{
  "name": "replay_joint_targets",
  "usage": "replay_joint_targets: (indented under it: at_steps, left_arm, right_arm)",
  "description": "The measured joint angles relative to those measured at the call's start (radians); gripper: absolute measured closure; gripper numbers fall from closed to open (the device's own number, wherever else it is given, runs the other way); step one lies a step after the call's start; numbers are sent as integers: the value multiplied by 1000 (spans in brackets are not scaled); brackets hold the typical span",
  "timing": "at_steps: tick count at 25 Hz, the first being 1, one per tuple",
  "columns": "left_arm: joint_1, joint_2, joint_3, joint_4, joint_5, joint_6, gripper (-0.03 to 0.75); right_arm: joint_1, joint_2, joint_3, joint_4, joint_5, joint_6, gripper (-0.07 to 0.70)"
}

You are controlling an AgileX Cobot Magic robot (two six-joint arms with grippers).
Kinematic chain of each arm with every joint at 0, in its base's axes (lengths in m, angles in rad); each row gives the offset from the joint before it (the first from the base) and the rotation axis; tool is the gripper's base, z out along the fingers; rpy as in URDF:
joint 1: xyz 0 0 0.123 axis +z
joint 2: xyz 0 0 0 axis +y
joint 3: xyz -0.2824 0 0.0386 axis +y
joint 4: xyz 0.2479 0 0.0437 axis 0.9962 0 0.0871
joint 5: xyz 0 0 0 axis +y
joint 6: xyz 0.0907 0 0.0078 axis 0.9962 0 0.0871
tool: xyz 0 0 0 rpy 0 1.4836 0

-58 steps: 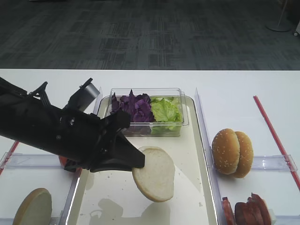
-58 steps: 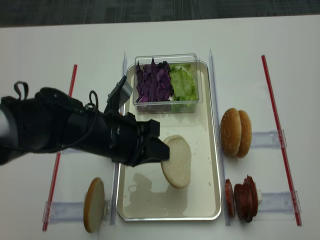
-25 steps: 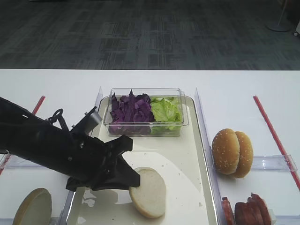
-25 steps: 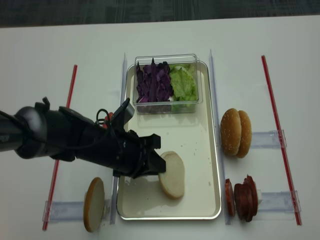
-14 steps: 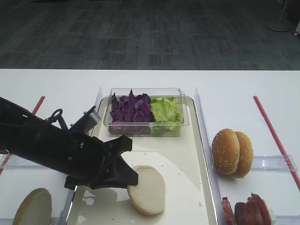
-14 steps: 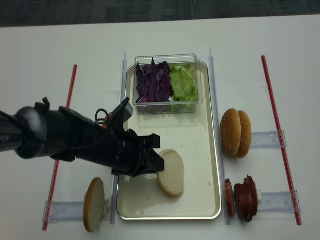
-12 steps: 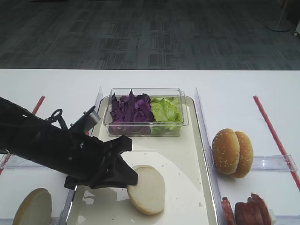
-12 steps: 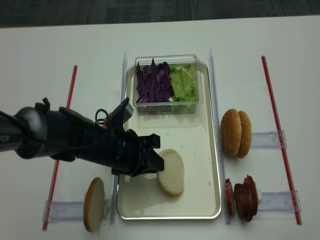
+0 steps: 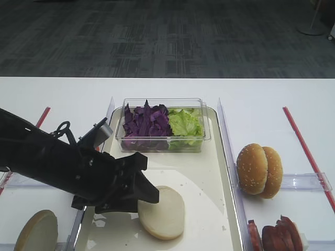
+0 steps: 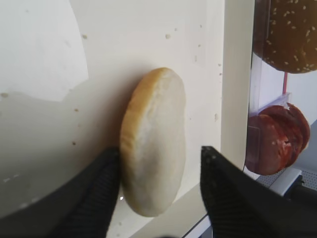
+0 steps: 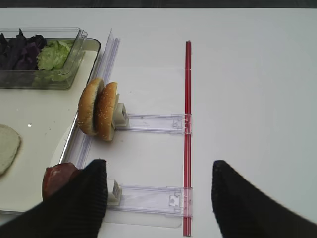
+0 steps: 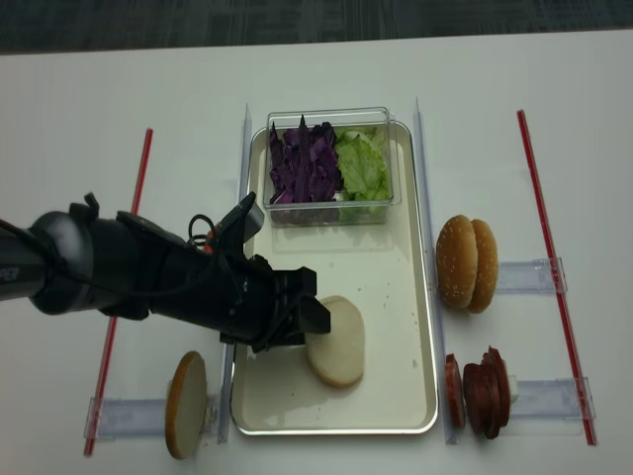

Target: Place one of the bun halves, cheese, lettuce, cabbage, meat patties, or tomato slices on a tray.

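Where the flat round bun half (image 9: 162, 212) with its pale cream face lies, it rests flat on the floor of the long cream-white tray (image 9: 209, 172) with the shiny metal rim, in the near half and a bit left of the middle; the left gripper (image 10: 157, 196) sits low over it, and in the left wrist view its two black fingers (image 10: 225, 193) stand apart, one on each side of the bun, so the jaws are open and not squeezing it; one finger looks to be just at the bun's edge, the other is a little apart from it; the black left arm (image 12: 129, 277) reaches in across the tray's left rim; at the far end of the tray stands a small clear plastic tub (image 9: 162, 125) with dark purple cabbage shreds (image 9: 145, 121) on its left side and bright green ruffled lettuce (image 9: 184, 123) on its right; beside the tray's right rim two golden sesame bun tops (image 9: 259, 170) stand on edge in a clear holder; near them, closer to the camera, stand dark red-brown meat patties (image 12: 483, 381); another pale bun half (image 12: 185, 405) stands on edge left of the tray; the right gripper (image 11: 158, 198) hangs above the white table (image 11: 247, 74), well apart from the food, its black fingers spread wide and holding nothing.
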Motion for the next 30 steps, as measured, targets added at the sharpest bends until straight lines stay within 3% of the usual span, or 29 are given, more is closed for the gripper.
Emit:
replay_joint_targets:
  at_steps: [4, 8, 19, 30]
  left_arm:
    - [9, 0, 0, 0, 6, 0, 259]
    - [37, 0, 0, 0, 23, 1, 227]
    - [56, 0, 0, 7, 54, 1, 226]
    - [56, -66, 0, 110, 80, -69, 226]
  right_arm:
    - [0, 0, 0, 0, 0, 0, 150]
    - [0, 0, 0, 0, 0, 0, 150]
    - [0, 0, 0, 0, 0, 0, 150]
    - [0, 0, 0, 0, 0, 0, 150]
